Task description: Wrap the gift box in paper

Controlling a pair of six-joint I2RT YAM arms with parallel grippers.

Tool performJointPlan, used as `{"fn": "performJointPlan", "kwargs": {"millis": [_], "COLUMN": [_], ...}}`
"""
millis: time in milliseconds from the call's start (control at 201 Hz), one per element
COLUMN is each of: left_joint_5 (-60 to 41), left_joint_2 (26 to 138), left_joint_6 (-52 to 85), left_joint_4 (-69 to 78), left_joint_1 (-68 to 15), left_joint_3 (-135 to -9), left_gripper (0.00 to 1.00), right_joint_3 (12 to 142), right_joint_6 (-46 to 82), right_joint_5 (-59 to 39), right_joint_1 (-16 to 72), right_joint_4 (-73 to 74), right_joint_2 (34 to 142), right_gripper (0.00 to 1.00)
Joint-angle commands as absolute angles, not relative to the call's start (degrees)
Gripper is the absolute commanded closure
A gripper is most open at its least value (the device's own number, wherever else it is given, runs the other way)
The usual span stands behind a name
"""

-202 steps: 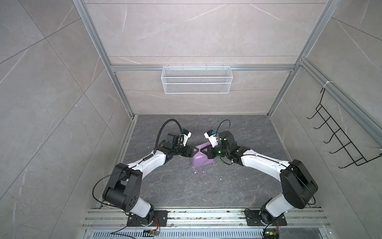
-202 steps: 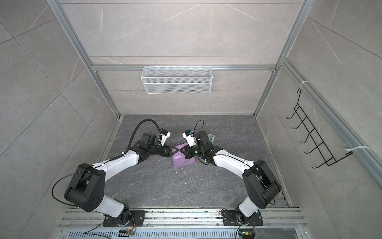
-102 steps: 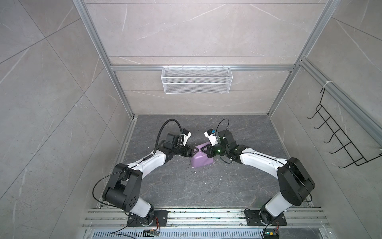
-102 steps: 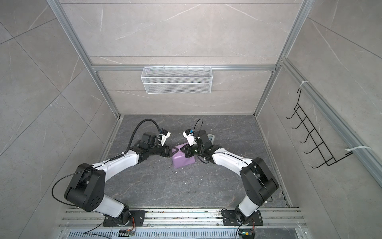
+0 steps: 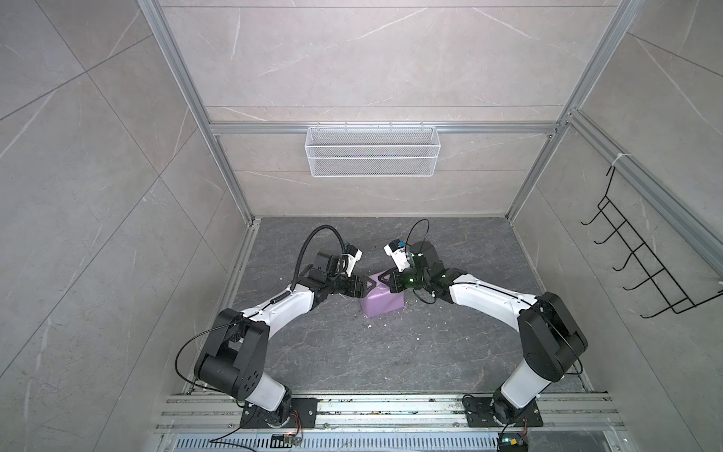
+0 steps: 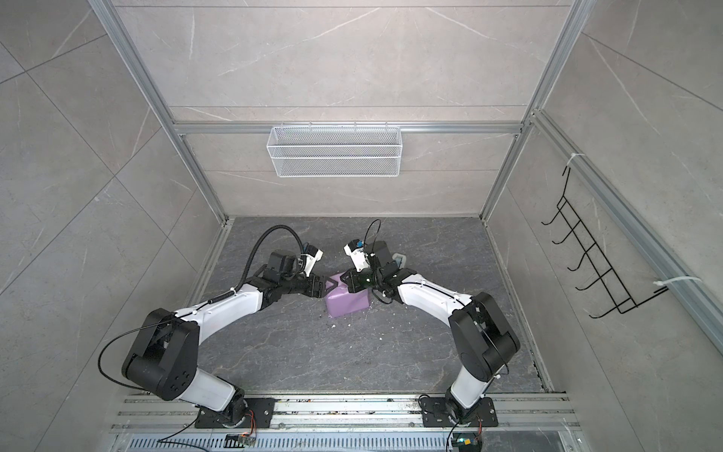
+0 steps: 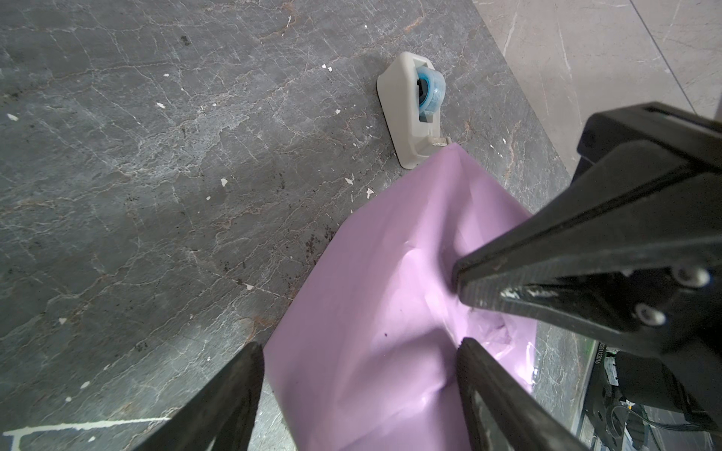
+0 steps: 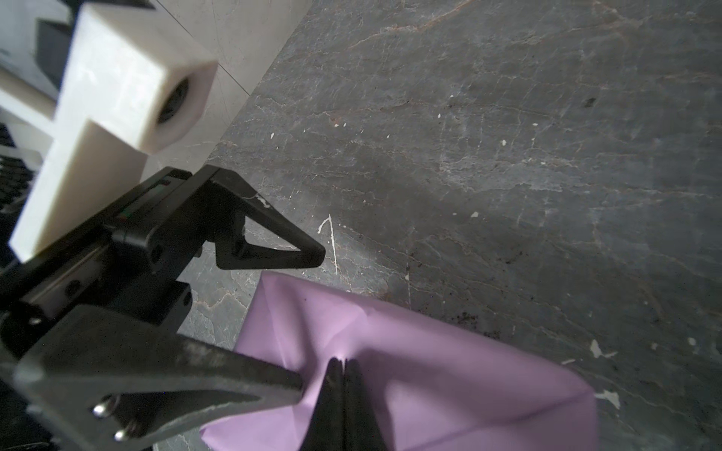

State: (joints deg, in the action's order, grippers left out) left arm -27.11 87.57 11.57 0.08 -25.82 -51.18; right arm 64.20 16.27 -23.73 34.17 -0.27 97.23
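Observation:
The paper (image 5: 381, 305) (image 6: 346, 303), lilac side out, is folded into a small parcel on the dark stone table. The gift box is hidden inside it. My left gripper (image 5: 365, 287) (image 7: 361, 347) stands open at the parcel's left end, its fingers straddling the paper (image 7: 390, 273) without closing on it. From the right, my right gripper (image 5: 385, 280) (image 8: 344, 361) is shut, its joined tips pressing a dimple into the paper's (image 8: 449, 375) top fold. In the right wrist view the left gripper (image 8: 310, 320) shows with one finger above the parcel's corner and one against its side.
A grey-white tape dispenser (image 7: 414, 109) (image 6: 400, 258) with a blue roll lies just behind the parcel, partly hidden by the right arm. Small white scraps (image 5: 369, 325) dot the table. A wire basket (image 5: 371, 150) hangs on the back wall, a black hook rack (image 5: 645, 266) on the right wall.
The right arm's elbow has edged slightly to the left, toward the parcel. The left gripper and the parcel stay where they were.

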Motion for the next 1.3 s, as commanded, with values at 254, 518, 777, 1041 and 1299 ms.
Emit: {"fn": "performJointPlan", "kwargs": {"millis": [254, 518, 777, 1041, 1299], "left_joint_5": [-26.60, -26.98, -25.17, -18.41, -10.59], "left_joint_2": [87.93, 88.00, 86.01, 78.23, 67.54], "left_joint_6": [9.67, 10.67, 14.50, 18.89, 21.47], "left_joint_4": [-4.03, -3.14, 0.33, 7.21, 6.37], "left_joint_1": [-26.02, -26.02, -26.02, -26.01, -25.93], "left_joint_3": [-50.01, -50.36, -50.51, -49.79, -42.32], "left_gripper": [0.21, 0.21, 0.20, 0.16, 0.15], "right_joint_3": [72.18, 69.66, 58.25, 51.52, 41.38], "right_joint_6": [14.92, 15.73, 16.75, 14.68, 20.70], "right_joint_5": [-20.87, -22.12, -22.79, -10.54, -17.65], "right_joint_1": [32.95, 30.76, 31.36, 31.12, 34.68], "right_joint_4": [-8.05, -9.38, -7.18, -11.24, -0.58], "right_joint_2": [101.93, 93.39, 82.75, 72.77, 73.55], "right_gripper": [1.00, 0.99, 0.87, 0.64, 0.45]}}
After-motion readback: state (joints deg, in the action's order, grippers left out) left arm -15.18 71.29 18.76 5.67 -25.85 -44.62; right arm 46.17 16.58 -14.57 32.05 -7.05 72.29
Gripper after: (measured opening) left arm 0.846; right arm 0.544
